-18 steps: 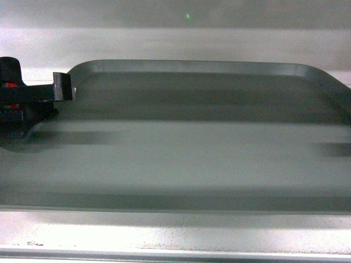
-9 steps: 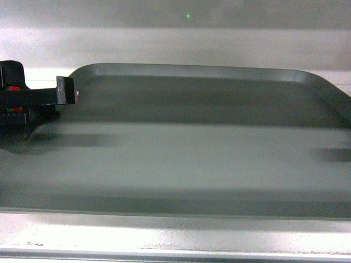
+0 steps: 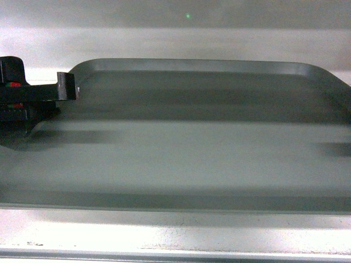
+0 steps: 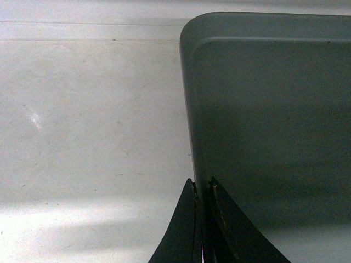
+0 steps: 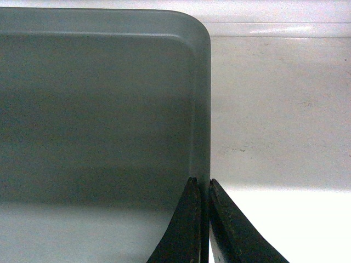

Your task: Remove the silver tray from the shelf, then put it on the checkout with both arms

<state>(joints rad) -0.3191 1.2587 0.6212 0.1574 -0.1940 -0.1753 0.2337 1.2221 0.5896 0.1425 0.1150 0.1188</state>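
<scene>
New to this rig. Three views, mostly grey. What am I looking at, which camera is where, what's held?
It is a wheeled robot with two arms, each ending in a two-finger gripper. The wide picture comes from a camera on the robot's body, looking forward and slightly down. The other two come from cameras on each wrist, looking along the fingers.

The grey area is a large silver tray with a low rim, over a white shelf.

The left gripper is pinched on the tray's left rim: one finger outside, one inside. In the body camera it shows as the black part at the left edge. The right gripper clamps the right rim the same way, but lies outside the body camera's picture.

Whether the tray is lifted or resting cannot be told.
</scene>
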